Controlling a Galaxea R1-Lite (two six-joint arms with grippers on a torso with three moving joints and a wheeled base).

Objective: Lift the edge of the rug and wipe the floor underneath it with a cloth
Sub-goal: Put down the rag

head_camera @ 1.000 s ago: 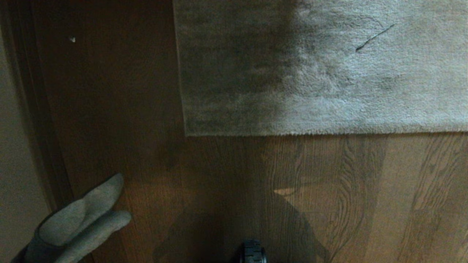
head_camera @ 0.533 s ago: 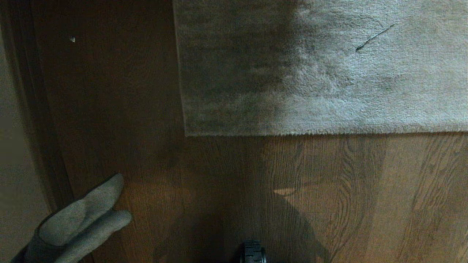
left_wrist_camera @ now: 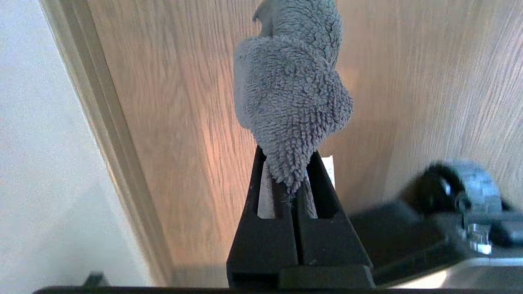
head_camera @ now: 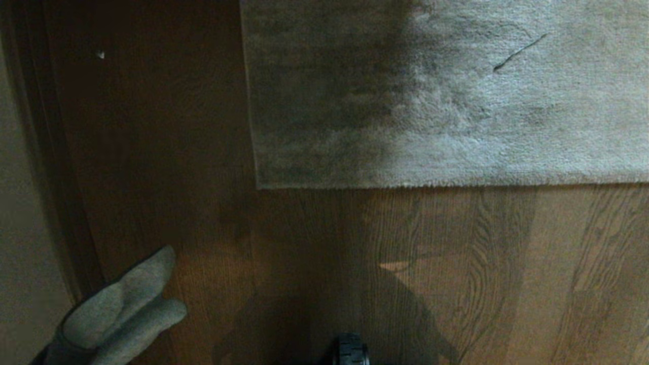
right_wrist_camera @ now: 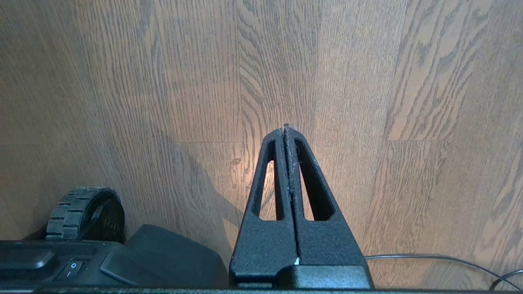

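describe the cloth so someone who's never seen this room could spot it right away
Start at the big grey rug on the brown wood floor, then look away from its corner toward the wall on the robot's left. There the cloth hangs pinched in the shut left claw. Unlike the flat rug, it is a small, bunched, fluffy grey rag held off the floor.

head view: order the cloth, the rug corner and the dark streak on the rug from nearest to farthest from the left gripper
1. The cloth, pinched in the left gripper, bottom left.
2. The rug corner, mid-frame, lying flat on the floor.
3. The dark streak, upper right on the rug.
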